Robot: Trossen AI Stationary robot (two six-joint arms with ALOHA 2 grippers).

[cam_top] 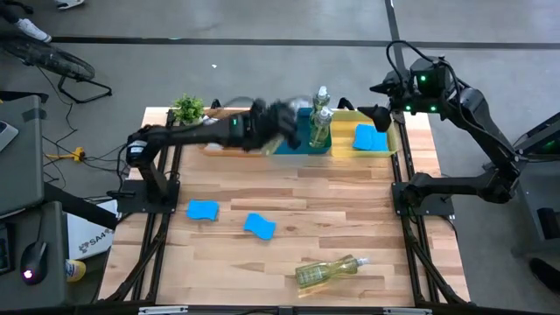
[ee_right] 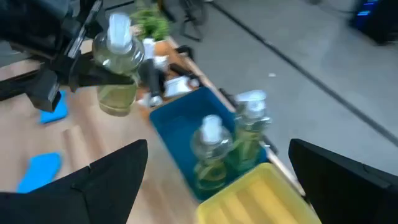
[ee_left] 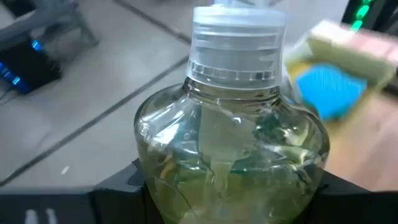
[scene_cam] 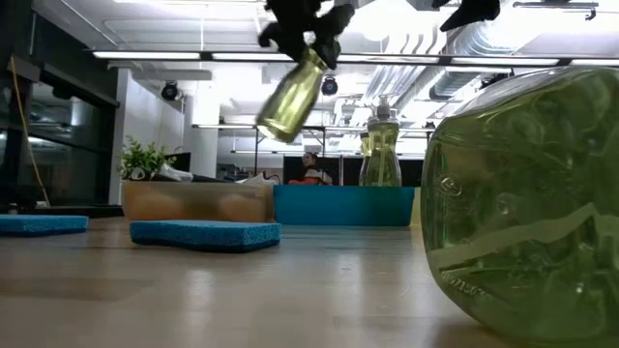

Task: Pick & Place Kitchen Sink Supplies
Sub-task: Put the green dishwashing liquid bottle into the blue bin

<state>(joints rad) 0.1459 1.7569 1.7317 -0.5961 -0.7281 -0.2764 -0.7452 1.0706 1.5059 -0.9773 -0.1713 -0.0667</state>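
While the left claw point(ee_right: 93, 71) pinches a tilted bottle point(ee_right: 117, 68) above the tabletop point(cam_top: 332, 219), the blue bin point(ee_right: 180, 134) beside it holds two upright bottles. The right claw point(ee_right: 217, 180) hangs spread wide over the yellow bin, touching nothing.

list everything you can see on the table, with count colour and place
bottles: four, clear with yellow-green liquid; two upright in the blue bin, one lying at the near edge, one held in the air
sponges: four, bright blue; two on the boards, two in the yellow bin
bins: blue, yellow, wooden tray, along the far edge
plant: one, green, far left corner
left gripper: fingers shut on the held bottle
right gripper: open, above the yellow bin
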